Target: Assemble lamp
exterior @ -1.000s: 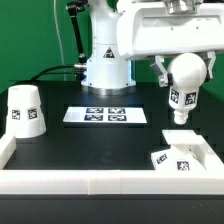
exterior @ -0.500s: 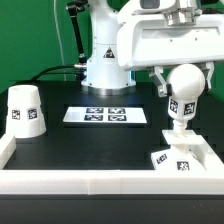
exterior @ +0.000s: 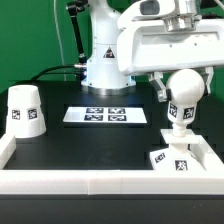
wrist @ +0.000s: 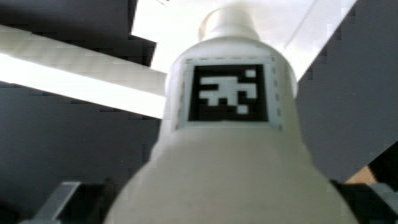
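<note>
My gripper (exterior: 184, 76) is shut on the lamp's round bulb (exterior: 183, 91) and holds it upright, stem down, at the exterior view's right. The stem tip is down on the flat square base (exterior: 180, 153), which lies in the near right corner of the table. The bulb fills the wrist view (wrist: 228, 130), its tag facing the camera, with a dark finger (wrist: 61, 198) at its side. The tapered shade (exterior: 26, 108) stands at the exterior view's left, tags on its side.
The marker board (exterior: 107, 115) lies flat in the middle of the black table. A white raised rim (exterior: 100, 179) runs along the table's near edge and sides. The robot's white base (exterior: 105, 62) stands behind the marker board.
The gripper has carried the bulb down, bringing the stem down onto the square base. The shade has not moved; the base has shifted slightly left.
</note>
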You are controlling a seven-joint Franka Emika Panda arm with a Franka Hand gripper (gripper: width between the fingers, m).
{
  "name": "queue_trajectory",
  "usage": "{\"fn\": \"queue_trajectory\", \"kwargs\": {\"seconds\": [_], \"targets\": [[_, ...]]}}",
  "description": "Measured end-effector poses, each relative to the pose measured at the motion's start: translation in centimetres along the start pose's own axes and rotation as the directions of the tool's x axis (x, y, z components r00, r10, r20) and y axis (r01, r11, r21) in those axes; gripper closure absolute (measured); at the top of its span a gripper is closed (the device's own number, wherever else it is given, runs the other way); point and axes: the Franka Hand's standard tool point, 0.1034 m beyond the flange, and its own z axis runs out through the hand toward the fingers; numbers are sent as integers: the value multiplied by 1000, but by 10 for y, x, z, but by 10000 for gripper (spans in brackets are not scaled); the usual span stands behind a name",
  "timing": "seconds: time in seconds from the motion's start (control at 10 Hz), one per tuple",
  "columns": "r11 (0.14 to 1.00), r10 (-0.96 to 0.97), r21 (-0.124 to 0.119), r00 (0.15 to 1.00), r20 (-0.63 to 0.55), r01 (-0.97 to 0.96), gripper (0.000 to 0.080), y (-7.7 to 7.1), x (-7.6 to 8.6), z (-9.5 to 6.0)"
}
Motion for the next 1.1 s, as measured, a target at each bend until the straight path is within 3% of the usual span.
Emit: {"fn": "queue_trajectory", "kwargs": {"seconds": [0.5, 0.9, 1.1], "targets": [[1000, -3, -31, 998, -57, 1, 223, 3, 1, 4], [1000, -4, -29, 998, -66, 2, 223, 0, 8, 1], [999, -4, -48, 996, -93, 0, 223, 5, 7, 2]]}}
